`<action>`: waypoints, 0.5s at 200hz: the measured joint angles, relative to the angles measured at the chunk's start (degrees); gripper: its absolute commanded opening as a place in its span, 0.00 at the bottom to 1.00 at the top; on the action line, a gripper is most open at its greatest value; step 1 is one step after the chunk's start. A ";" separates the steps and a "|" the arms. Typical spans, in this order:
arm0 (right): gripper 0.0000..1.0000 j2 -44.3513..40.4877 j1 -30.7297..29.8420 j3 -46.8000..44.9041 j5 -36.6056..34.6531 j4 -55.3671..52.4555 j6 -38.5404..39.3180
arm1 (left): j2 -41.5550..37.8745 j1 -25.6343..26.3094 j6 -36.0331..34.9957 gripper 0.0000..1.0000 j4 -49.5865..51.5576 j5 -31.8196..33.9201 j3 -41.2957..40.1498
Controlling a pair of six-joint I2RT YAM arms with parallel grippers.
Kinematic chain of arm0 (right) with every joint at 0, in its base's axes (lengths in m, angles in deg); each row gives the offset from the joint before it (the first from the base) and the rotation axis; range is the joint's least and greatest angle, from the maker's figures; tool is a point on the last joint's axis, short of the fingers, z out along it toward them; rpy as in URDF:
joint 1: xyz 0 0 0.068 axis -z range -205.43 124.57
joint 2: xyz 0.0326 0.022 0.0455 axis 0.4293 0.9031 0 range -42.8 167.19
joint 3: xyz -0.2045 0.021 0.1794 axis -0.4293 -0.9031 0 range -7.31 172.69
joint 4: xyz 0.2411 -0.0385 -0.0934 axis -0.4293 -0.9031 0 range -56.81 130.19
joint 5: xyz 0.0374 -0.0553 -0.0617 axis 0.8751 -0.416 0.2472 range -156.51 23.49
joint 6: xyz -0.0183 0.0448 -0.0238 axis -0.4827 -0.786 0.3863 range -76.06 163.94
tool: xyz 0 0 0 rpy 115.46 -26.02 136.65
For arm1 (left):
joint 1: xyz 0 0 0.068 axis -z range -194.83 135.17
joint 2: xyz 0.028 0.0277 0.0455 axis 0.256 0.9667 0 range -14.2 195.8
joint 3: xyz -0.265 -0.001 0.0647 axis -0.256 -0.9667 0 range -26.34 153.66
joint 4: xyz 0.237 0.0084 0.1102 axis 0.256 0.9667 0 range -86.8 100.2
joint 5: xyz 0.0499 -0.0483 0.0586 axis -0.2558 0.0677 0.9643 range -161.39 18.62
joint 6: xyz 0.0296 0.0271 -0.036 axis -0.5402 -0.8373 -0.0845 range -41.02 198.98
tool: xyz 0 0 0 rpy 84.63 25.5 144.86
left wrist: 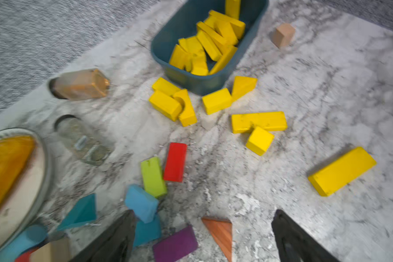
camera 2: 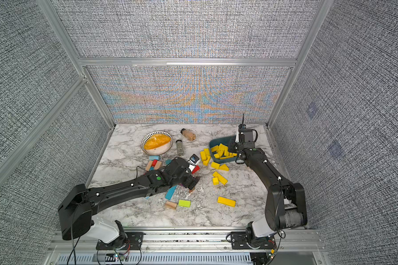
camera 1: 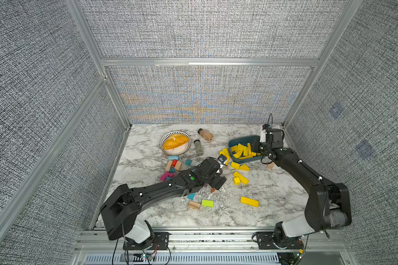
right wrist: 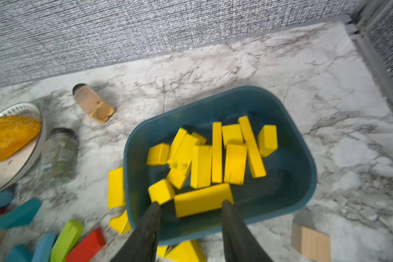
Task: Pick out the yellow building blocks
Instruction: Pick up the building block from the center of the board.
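On the jars, labels blurred, unreadable.

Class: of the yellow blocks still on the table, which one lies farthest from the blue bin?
The long flat yellow bar, alone near the front edge; the others cluster beside the blue bin.

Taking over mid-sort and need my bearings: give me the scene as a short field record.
bin: teal bin at the table's far right, holding a pile of yellow blocks
loose yellow blocks: several on the table near the bin, including a long yellow bar lying apart
right gripper: open, over the bin, holding nothing
left gripper: open, empty, over the mixed coloured blocks
other items: bowl, two jars
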 measured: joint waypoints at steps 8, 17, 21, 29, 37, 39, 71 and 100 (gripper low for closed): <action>0.47 -2.12 -0.46 -2.05 -0.07 -0.15 -0.59 | 2.03 0.11 -0.33 0.93 1.79 -2.45 1.99; 0.47 -4.85 -1.25 -4.55 -0.09 -0.39 -1.31 | 4.09 0.28 -1.16 0.93 3.32 -4.42 4.07; 0.47 -5.90 -1.49 -5.40 -0.13 -0.52 -1.51 | 5.07 0.35 -1.38 0.92 4.11 -5.14 5.14; 0.47 -8.44 -2.05 -7.39 -0.13 -0.81 -2.16 | 6.71 0.48 -1.42 0.93 5.46 -6.43 6.95; 0.47 -10.75 -2.43 -8.90 -0.15 -1.27 -2.73 | 8.15 0.66 -1.60 0.92 6.56 -7.58 8.61; 0.46 -11.23 -2.49 -9.16 -0.15 -1.33 -2.78 | 8.55 0.72 -1.60 0.93 6.88 -7.82 9.11; 0.46 -23.06 -2.58 -13.73 -2.10 -4.42 -4.68 | 14.25 1.92 -1.88 0.92 10.40 -10.93 15.32; 0.46 -35.28 -2.95 -14.88 -2.60 -7.91 -5.14 | 18.58 3.02 -3.69 0.91 14.21 -12.02 20.61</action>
